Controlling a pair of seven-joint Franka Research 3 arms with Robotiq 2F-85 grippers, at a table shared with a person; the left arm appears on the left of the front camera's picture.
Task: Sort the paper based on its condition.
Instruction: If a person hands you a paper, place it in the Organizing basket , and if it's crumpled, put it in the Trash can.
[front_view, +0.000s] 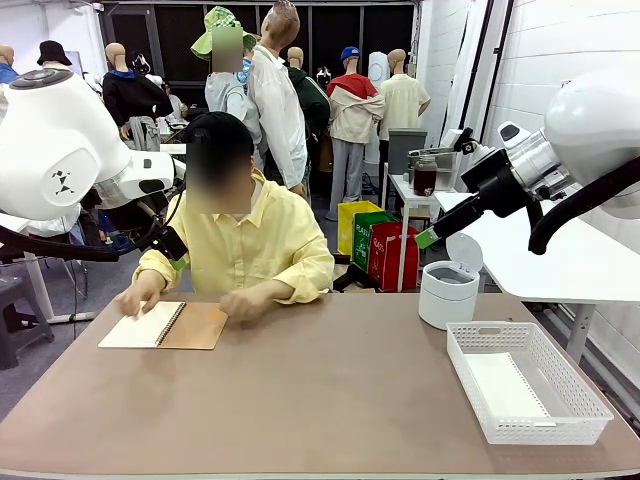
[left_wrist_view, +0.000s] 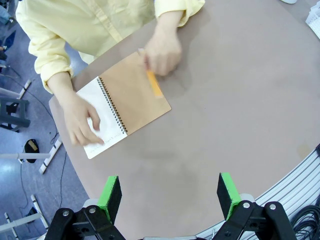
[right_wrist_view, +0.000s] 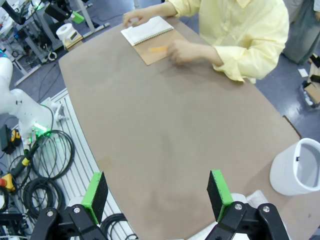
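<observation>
A smooth flat white sheet of paper (front_view: 505, 385) lies inside the white mesh basket (front_view: 590, 400) at the right front. At the far left, a person in a yellow shirt has one hand (left_wrist_view: 82, 122) pressed on the white page of an open spiral notebook (front_view: 140, 325). The other hand (left_wrist_view: 162, 50) moves over its brown cover (left_wrist_view: 137, 97), holding a small orange strip (left_wrist_view: 155, 84). My left gripper (left_wrist_view: 169, 195) hangs open high above the table, just short of the notebook. My right gripper (right_wrist_view: 156, 192) is open too, raised over the right side (front_view: 428, 238).
A white bin with its lid up (front_view: 447, 292) stands behind the basket and also appears in the right wrist view (right_wrist_view: 300, 167). Bare brown tabletop (front_view: 320, 390) spreads between notebook and basket. Cables and a rail lie off the table's edge (right_wrist_view: 45, 165).
</observation>
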